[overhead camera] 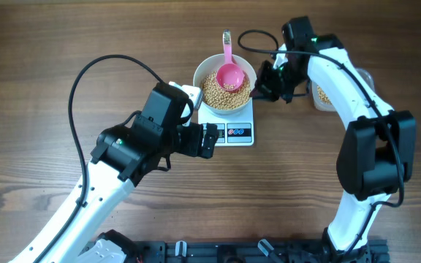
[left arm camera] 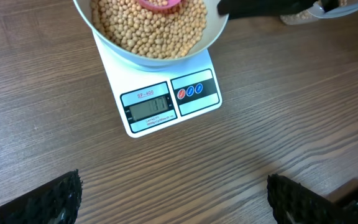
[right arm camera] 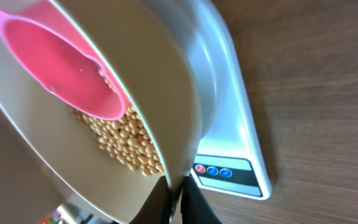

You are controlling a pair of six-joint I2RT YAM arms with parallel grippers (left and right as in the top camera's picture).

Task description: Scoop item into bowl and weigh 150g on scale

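Observation:
The white bowl [overhead camera: 205, 73] stands on the white scale [overhead camera: 234, 131], heaped with beige beans [overhead camera: 221, 95]. A pink scoop [overhead camera: 230, 74] rests in the beans with its handle pointing away over the far rim. My right gripper [overhead camera: 266, 85] is at the bowl's right side. In the right wrist view, the right gripper [right arm camera: 178, 202] is shut on the thin rim of the bowl [right arm camera: 166, 93], one finger inside and one outside. My left gripper [overhead camera: 210, 140] is open and empty over the table just left of the scale's display [left arm camera: 148, 107].
A clear tub [overhead camera: 324, 96] with more beans stands to the right, mostly hidden behind my right arm. Bare wooden table [overhead camera: 50, 58] surrounds the scale.

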